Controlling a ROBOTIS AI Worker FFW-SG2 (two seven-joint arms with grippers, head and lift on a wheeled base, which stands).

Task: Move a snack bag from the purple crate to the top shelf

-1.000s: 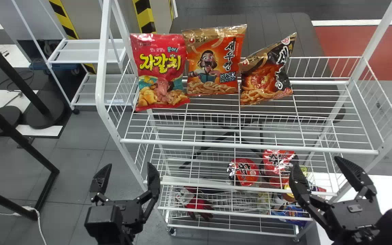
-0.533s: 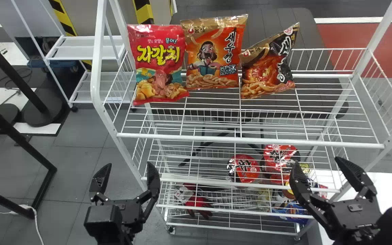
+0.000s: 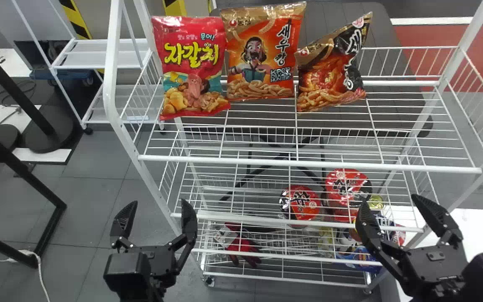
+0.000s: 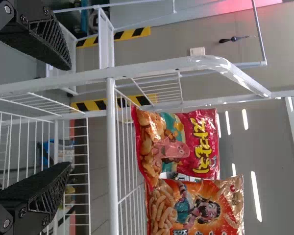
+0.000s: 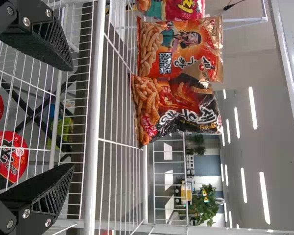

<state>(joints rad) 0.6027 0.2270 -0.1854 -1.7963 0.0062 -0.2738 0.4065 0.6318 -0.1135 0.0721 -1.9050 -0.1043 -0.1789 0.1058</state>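
My left gripper point(image 3: 154, 224) stands open in front of the white rack's left front post, nothing between its fingers; the left wrist view has the left gripper point(image 4: 63, 117) too. Open and holding nothing, my right gripper point(image 3: 405, 209) is before the rack's right side; the right wrist view also has the right gripper point(image 5: 68, 117). On the top shelf point(image 3: 308, 162) three snack bags stand side by side at the back: a red bag point(image 3: 193, 67), an orange bag point(image 3: 262, 54) and a black-and-orange bag point(image 3: 331, 67) leaning to the right.
Red round packs point(image 3: 301, 205) lie on a lower shelf, with red gloves point(image 3: 243, 251) and blue packs point(image 3: 361, 258) below. A white surface point(image 3: 480, 230) lies at the right. Black metal legs point(image 3: 15, 167) stand left, and a second white rack point(image 3: 103, 58) behind left.
The rack and its bags have come nearer and look larger, the top shelf's bags now higher in the head view. Both grippers keep their places in that view and remain open.
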